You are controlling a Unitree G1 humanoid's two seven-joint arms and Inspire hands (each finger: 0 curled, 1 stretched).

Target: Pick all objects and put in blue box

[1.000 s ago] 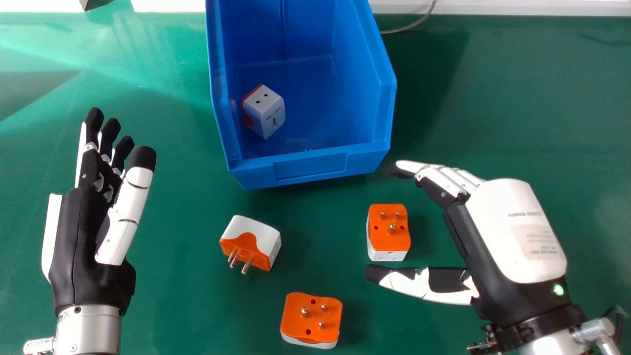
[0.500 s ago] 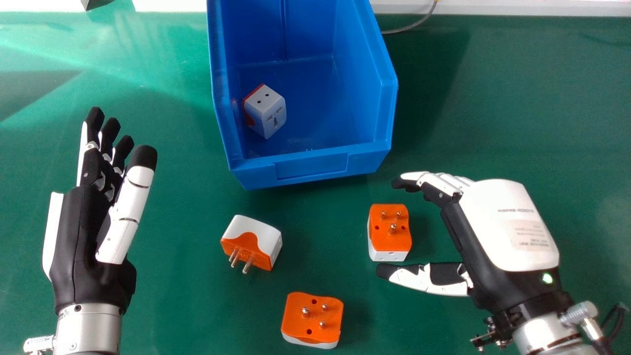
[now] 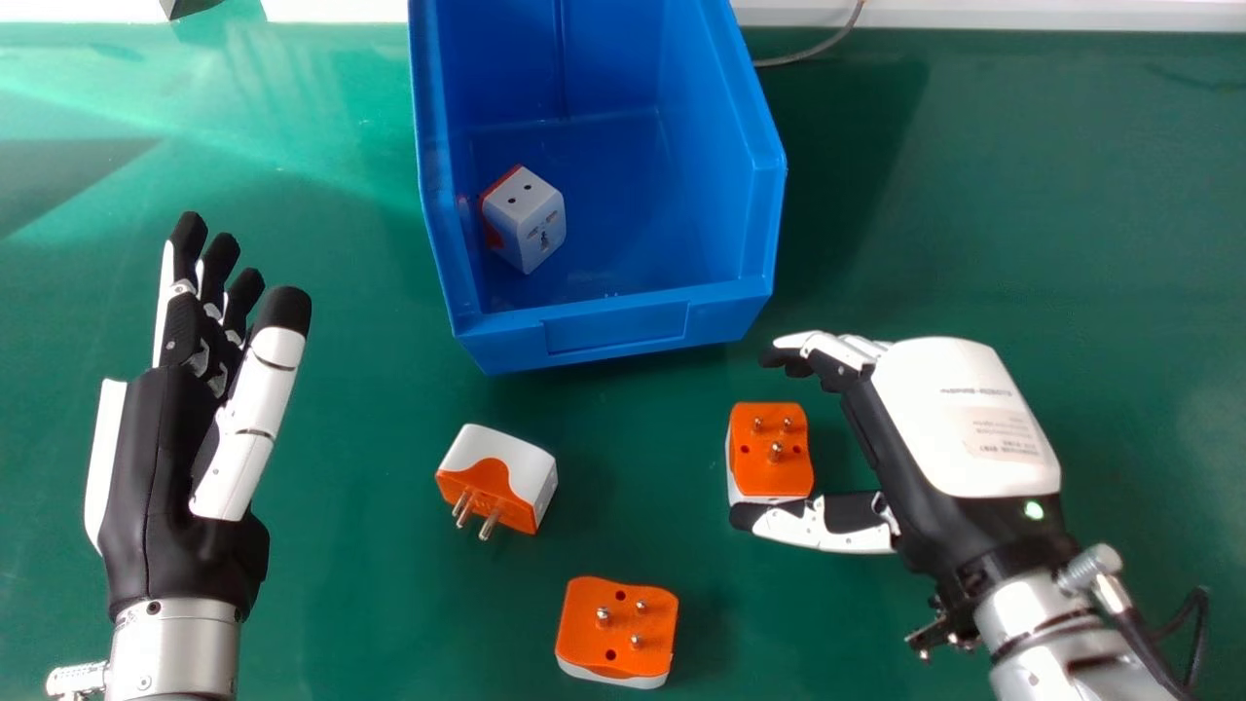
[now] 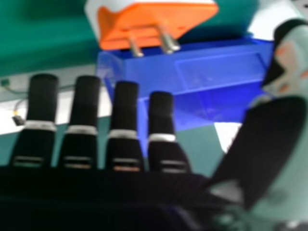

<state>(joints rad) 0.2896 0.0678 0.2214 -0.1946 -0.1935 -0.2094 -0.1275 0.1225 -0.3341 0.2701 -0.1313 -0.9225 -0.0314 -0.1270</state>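
Note:
My right hand is open beside the right orange-and-white adapter, its fingers beyond the far side and its thumb tip overlapping the near white edge; contact cannot be told. In the right hand view, my right hand has nothing between fingers and thumb, and an orange-and-white adapter shows its pins. A second adapter lies left of centre, and a third sits pins up near the bottom edge. Inside the blue box is a white adapter. Open, my left hand stays at the left.
The blue box stands on the green table, its low front wall facing the loose adapters. Behind it, a grey cable runs by the white strip along the table's back edge.
My right hand has shifted left and slightly forward, bringing its thumb to the right adapter's near edge, and its fingers are a little more bent. The left hand and the adapters are unmoved.

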